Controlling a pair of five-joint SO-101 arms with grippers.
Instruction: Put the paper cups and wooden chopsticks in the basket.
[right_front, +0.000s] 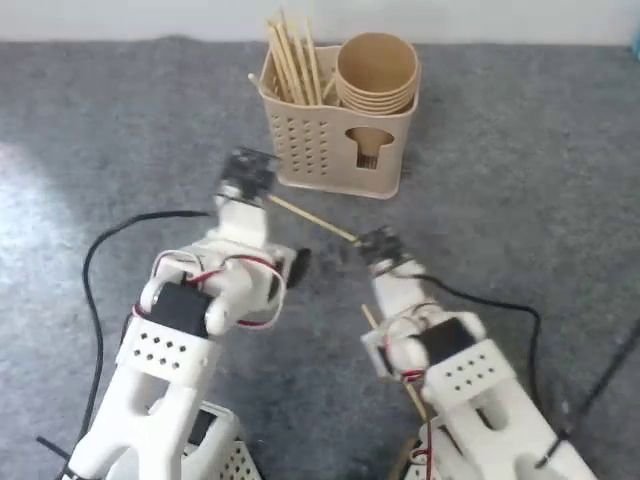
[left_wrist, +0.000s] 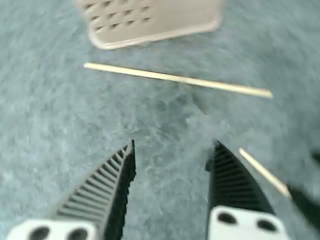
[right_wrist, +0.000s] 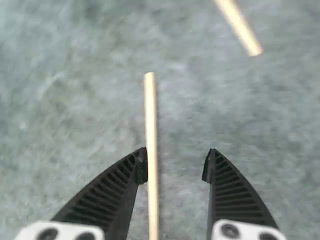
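A grey, felt-like mat covers the table, its nap mottled. Along the far edge runs a pale, plain strip; whether it is wall or bare surface, I can't tell. Soft, even light leaves a paler patch at the mat's left edge.

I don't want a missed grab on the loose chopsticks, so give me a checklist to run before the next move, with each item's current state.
1. Right gripper open: ok, nothing held.
2. One chopstick between its jaws: ok, though off centre, close to one side.
3. Right gripper low enough to pinch it: cannot tell.
4. Left gripper open: ok, nothing held.
5. Other chopstick between the left jaws: not ok, it lies crosswise ahead of them, near the basket.
6. Basket upright: ok, paper cups and stored chopsticks stand in it.
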